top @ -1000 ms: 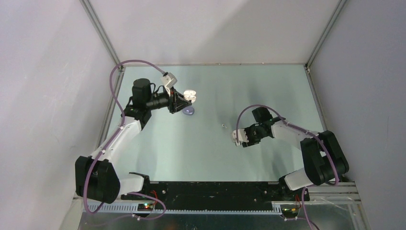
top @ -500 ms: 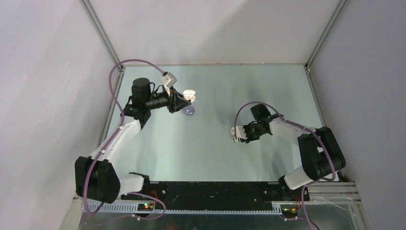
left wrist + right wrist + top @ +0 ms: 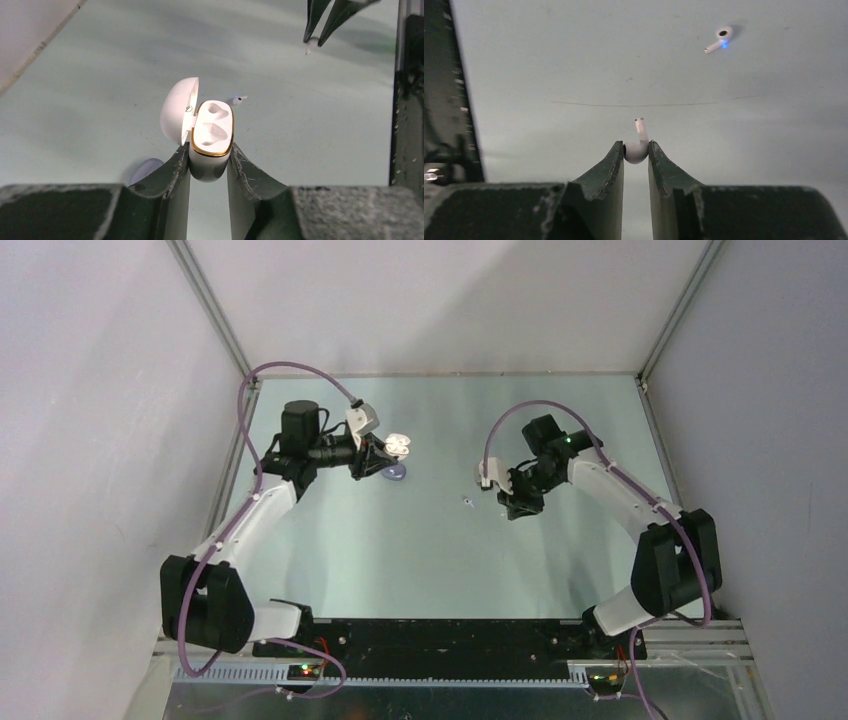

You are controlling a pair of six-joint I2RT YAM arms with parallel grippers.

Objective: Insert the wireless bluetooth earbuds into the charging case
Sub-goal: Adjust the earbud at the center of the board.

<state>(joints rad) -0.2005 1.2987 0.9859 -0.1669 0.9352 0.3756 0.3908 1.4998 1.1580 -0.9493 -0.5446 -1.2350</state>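
Overhead and wrist views. The pale green table point(image 3: 420, 560) carries everything. My left arm point(image 3: 250, 520) reaches toward the far left of it, and my right arm point(image 3: 620, 490) bends in over the right half, well apart from the left.

My left gripper point(image 3: 209, 157) is closed on the charging case point(image 3: 212, 131), with one finger pressed against each side of its lower body. The case is white with a gold rim. Its lid is swung open to the left on its hinge, and its two moulded wells are in plain view of the wrist camera.

A pale purple rounded object point(image 3: 145, 169) lies on the table just beside my left finger and is partly hidden by it. I cannot tell what it is.

My right gripper point(image 3: 636, 156) pinches a white earbud point(image 3: 636, 151) by its bulb at the very fingertips. The short stem points away from the wrist camera, out beyond the tips.

A second white earbud point(image 3: 722, 35) lies loose on the table between my two grippers. It touches neither of them, and a small blue light glows at its side.
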